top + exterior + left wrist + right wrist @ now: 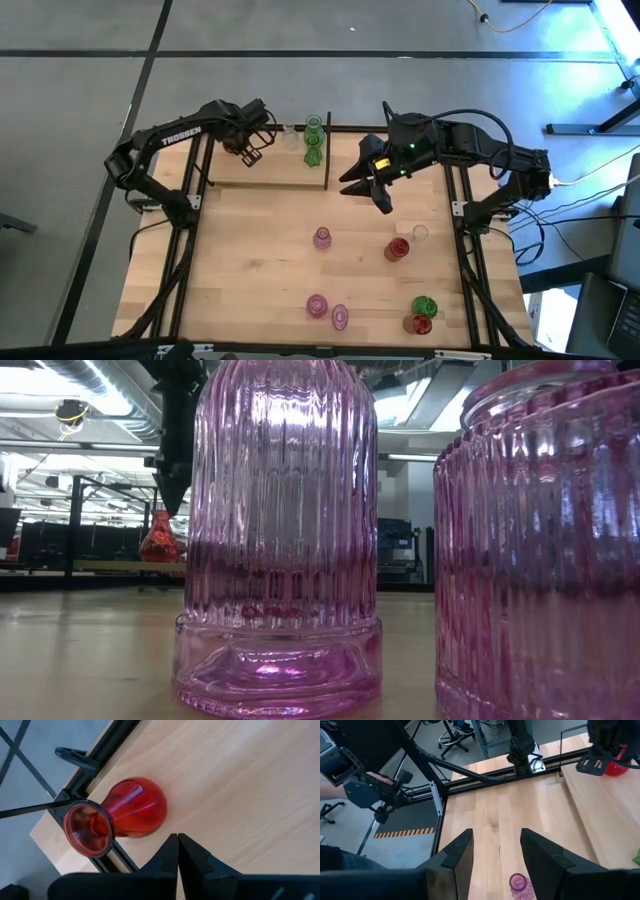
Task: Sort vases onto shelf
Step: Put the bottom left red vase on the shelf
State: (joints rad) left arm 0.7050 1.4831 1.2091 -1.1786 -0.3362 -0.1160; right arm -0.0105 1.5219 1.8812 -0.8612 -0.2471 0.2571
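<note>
A red vase (131, 810) stands upright on the shelf (275, 170), close to a corner edged by black rods. My left gripper (178, 851) hovers just beside it, shut and holding nothing; in the high view this gripper (250, 150) is over the shelf's far left part. Two green vases (313, 140) and a clear one (291, 136) stand at the shelf's far right end. My right gripper (375, 188) hangs open above the table right of the shelf, and a pink vase (518, 883) shows below its fingers (457, 855).
On the table stand a pink vase (322, 237), a red one (397, 248), a clear one (420, 233), two pink ones (328, 311) near the front edge, and a green (424, 305) and red pair (415, 324). Bare wood lies at the table's left half.
</note>
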